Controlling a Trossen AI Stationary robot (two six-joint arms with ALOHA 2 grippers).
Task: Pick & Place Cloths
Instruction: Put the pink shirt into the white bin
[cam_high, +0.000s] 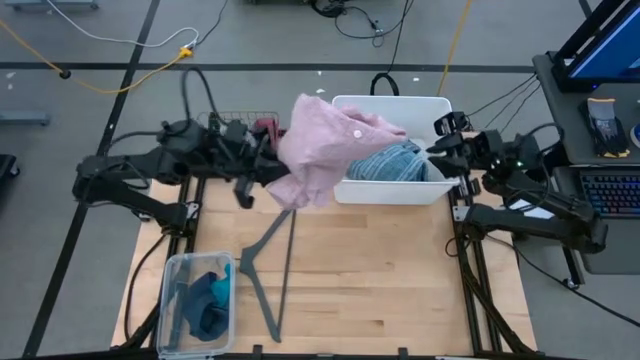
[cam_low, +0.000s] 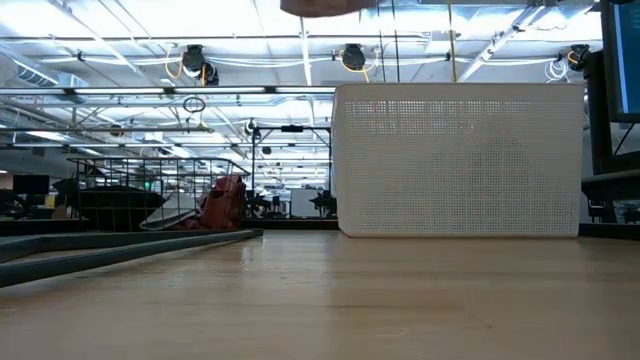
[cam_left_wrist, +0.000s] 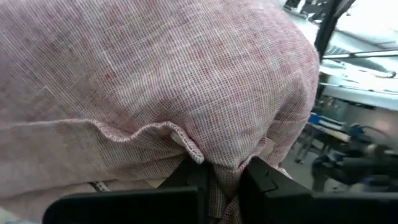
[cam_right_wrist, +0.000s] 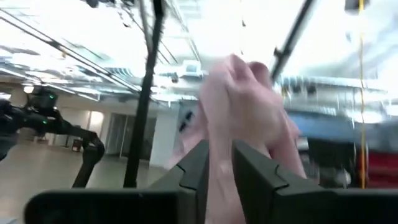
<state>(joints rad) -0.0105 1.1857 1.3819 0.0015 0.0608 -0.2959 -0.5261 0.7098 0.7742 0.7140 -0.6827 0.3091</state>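
Observation:
A pink shirt (cam_high: 325, 150) hangs in the air between my two grippers, over the left end of a white perforated bin (cam_high: 420, 190). Only its lowest edge (cam_low: 320, 5) shows at the top of the low view. My left gripper (cam_high: 266, 170) is shut on it at its left side. My right gripper (cam_high: 433, 150) is over the bin's right part and is slightly open. A blue striped cloth (cam_high: 392, 163) lies inside the bin. Teal and dark blue pieces (cam_high: 207, 300) lie in a clear tub. A maroon cloth (cam_low: 222, 203) sits in a wire basket. My left gripper (cam_left_wrist: 224, 183) pinches a bunched fold of the pink shirt beside a hemmed edge (cam_left_wrist: 186, 146) between its two fingers. The cloth billows out in front of the fingers and is lifted clear of the table. My right gripper (cam_right_wrist: 219, 168) holds none of the pink shirt (cam_right_wrist: 239, 106) between its two fingers. The cloth stands out beyond the fingertips. Which part of the shirt this is cannot be told.
A thin grey clothes hanger (cam_high: 262, 265) lies flat on the table's middle. The clear tub (cam_high: 170, 275) stands at the near left corner. The wire basket (cam_low: 150, 190) stands at the far left. Bare wood lies at the table's near right.

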